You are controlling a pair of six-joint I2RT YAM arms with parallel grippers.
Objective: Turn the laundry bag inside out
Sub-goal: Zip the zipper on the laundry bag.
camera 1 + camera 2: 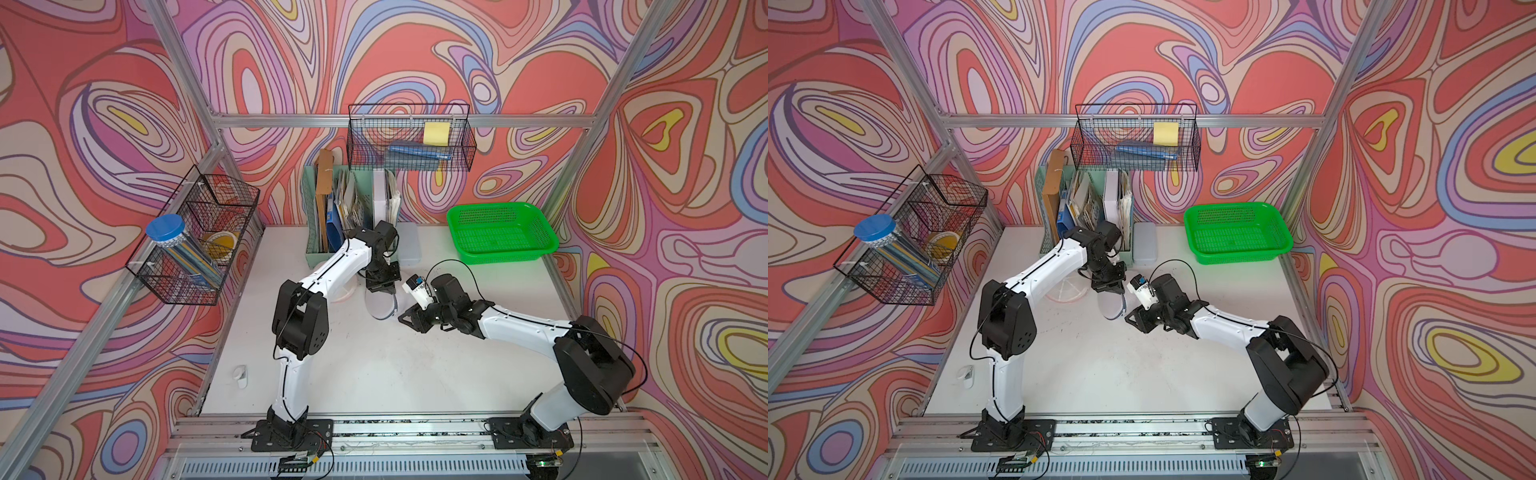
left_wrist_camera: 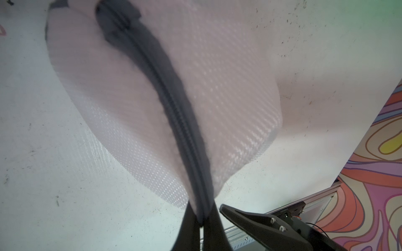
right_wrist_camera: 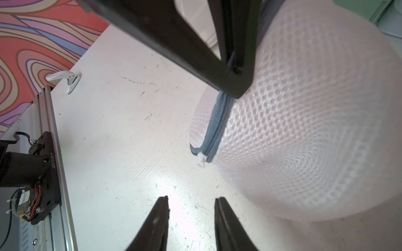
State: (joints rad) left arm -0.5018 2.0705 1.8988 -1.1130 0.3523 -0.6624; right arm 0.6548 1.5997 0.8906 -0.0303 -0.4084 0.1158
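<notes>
Pinching the bag [image 2: 228, 97] by its zipper [image 2: 165, 97], the left gripper [image 2: 201, 219] is clamped; the right gripper [image 3: 191, 206] gapes empty. Only the right wrist view shows the pull [image 3: 201, 161].

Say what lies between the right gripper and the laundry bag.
Nothing: only bare table separates right gripper and laundry bag, in the right wrist view.

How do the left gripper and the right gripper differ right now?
The left gripper is shut on the gray zipper of the mesh laundry bag. The right gripper has its jaws apart and holds nothing. The left gripper points down over the bag, while the right gripper sits beside the bag, aimed at bare table. Both are black and close together.
</notes>
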